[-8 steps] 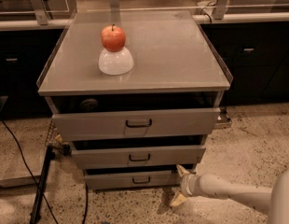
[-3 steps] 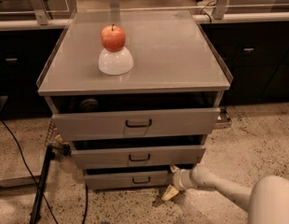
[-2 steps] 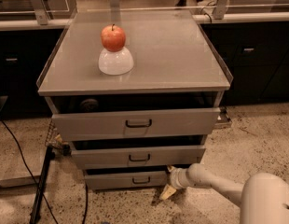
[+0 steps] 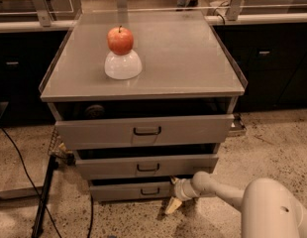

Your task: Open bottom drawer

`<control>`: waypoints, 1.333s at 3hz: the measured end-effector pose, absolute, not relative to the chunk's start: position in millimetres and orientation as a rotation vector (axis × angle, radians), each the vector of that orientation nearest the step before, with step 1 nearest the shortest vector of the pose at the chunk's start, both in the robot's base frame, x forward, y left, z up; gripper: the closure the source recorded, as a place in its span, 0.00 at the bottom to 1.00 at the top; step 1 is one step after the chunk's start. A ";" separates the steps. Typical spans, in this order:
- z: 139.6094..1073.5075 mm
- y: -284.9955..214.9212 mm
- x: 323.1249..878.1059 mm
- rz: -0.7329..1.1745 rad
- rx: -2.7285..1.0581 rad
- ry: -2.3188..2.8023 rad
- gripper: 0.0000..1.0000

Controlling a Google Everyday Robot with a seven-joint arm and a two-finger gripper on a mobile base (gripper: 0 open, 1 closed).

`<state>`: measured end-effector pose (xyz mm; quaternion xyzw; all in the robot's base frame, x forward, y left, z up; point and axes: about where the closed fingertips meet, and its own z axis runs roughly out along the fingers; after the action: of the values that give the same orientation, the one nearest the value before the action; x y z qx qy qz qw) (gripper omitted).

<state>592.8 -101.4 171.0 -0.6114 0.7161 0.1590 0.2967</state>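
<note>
The bottom drawer [image 4: 128,190] is the narrowest grey front at the foot of the cabinet, with a small dark loop handle [image 4: 150,191] at its centre. It stands slightly out. The mid-sized drawer [image 4: 143,166] and the widest top drawer [image 4: 143,131] sit above it, both pulled out a little. My gripper [image 4: 174,198] is low at the right end of the bottom drawer's front, to the right of the handle and apart from it. The white arm [image 4: 252,202] reaches in from the lower right.
A red apple [image 4: 120,39] rests on an upturned white bowl [image 4: 123,65] on the cabinet's grey top [image 4: 193,58]. A black cable and stand [image 4: 42,202] lie on the speckled floor to the left. Dark cabinets [image 4: 272,58] line the back.
The arm has moved left along the floor, bringing the gripper from beside the cabinet's right corner in to the right end of the bottom drawer's front. The drawers have not moved.
</note>
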 end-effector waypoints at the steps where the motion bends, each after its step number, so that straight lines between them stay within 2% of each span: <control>1: 164.5 -95.3 588.1 0.469 -1.657 1.919 0.00; 4: 171.0 -106.9 569.6 0.633 -1.737 2.042 0.00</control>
<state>569.6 -106.9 171.0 -0.6188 0.7275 0.2254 0.1924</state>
